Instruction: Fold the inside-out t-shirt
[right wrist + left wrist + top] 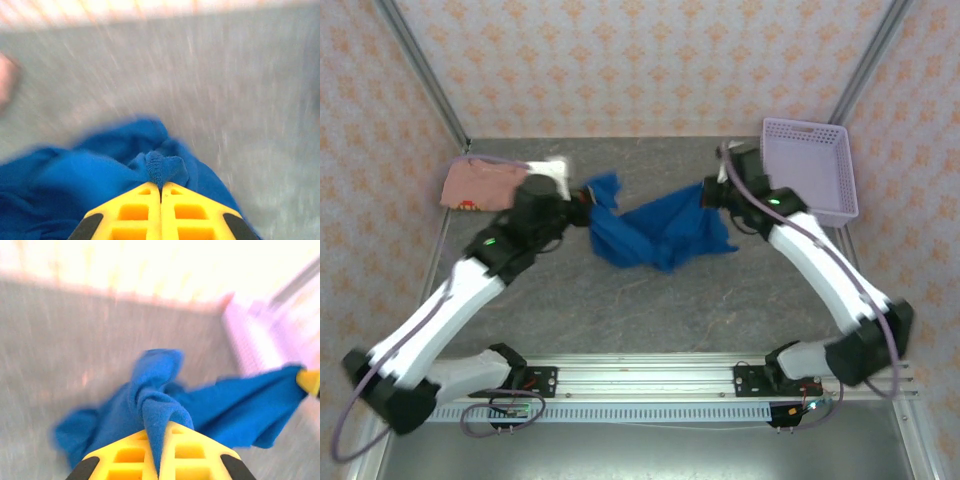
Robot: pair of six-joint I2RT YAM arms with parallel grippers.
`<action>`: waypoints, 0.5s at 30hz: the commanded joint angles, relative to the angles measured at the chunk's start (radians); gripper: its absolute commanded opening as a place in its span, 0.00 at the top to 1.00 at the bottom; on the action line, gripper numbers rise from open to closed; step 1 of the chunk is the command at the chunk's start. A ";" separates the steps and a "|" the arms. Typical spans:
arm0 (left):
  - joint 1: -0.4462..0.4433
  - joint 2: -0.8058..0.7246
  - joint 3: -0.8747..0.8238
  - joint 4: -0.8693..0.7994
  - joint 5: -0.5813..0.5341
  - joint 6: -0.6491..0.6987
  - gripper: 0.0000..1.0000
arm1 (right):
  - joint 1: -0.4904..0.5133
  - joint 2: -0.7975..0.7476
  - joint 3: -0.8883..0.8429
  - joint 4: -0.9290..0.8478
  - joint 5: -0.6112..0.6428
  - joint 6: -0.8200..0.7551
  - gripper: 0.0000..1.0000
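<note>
The inside-out t-shirt (655, 232) is a crumpled royal-blue bundle in the middle of the grey table, pulled up at both ends. My left gripper (582, 197) is shut on its left end. In the left wrist view a fold of the t-shirt (150, 405) runs down between the yellow fingers (125, 455) of my left gripper (161, 432). My right gripper (712, 192) is shut on the right end. In the right wrist view a ribbed seam of the t-shirt (159, 167) is pinched at the tips of my right gripper (160, 189).
A salmon-pink shirt (480, 184) lies folded at the back left, just behind the left arm. A lilac plastic basket (810, 165) stands at the back right beside the right arm. The table (650, 310) is bare grey in front of the blue cloth.
</note>
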 commanded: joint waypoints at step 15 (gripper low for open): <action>0.048 -0.112 0.391 -0.074 -0.220 0.256 1.00 | -0.008 -0.126 0.402 -0.052 0.157 -0.080 1.00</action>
